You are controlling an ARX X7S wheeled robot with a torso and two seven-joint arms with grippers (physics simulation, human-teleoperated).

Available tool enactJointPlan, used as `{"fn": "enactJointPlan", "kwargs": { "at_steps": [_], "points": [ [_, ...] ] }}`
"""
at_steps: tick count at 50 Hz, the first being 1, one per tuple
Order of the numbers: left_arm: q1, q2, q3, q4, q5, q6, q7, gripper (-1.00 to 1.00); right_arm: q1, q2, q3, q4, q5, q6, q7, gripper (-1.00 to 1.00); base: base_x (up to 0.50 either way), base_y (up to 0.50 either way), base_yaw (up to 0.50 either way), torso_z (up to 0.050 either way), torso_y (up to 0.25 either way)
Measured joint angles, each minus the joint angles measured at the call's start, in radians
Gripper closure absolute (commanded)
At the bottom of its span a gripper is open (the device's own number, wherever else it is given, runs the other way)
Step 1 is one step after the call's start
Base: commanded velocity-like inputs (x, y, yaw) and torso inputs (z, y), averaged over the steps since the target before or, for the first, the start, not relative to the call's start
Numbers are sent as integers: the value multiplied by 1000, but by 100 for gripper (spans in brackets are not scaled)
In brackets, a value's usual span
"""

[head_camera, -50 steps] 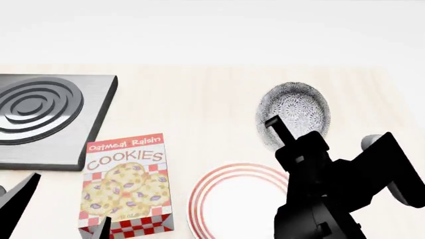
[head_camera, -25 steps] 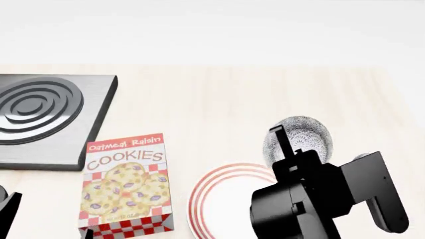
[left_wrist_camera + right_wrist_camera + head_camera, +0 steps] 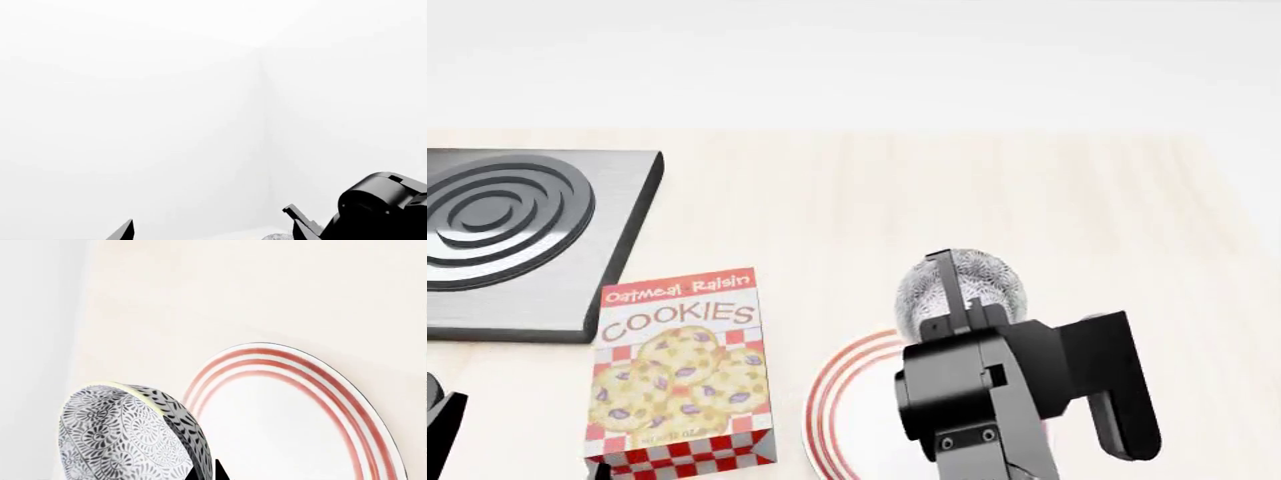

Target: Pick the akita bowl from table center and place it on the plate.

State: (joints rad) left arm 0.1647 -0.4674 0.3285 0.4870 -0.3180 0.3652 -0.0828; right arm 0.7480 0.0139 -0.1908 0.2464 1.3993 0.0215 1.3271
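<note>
The akita bowl, grey-white with a fine leaf pattern, hangs tipped on its side over the far rim of the plate. My right gripper is shut on the bowl's rim. In the right wrist view the bowl fills the lower corner, its wall pinched between the dark fingertips, beside the red-ringed plate. My left gripper is open with nothing between its fingers and points at the white wall. Only a dark corner of it shows in the head view.
A cookies box stands left of the plate. A grey stove burner slab lies at the far left. The wooden table ends at a white wall behind and has its edge at the right.
My right gripper has carried the bowl left and nearer, from the back right of the table to over the plate's far rim. The left gripper has sunk lower in the head view.
</note>
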Motion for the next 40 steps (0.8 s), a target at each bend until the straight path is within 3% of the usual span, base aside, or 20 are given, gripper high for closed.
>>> {"fn": "enactJointPlan", "kwargs": {
  "at_steps": [40],
  "points": [
    [-1,-7,1,-4,-16,10,-8,-100,-10,24,-141,88,130,-125,-25,100,0,0,0,1,1]
  ]
}}
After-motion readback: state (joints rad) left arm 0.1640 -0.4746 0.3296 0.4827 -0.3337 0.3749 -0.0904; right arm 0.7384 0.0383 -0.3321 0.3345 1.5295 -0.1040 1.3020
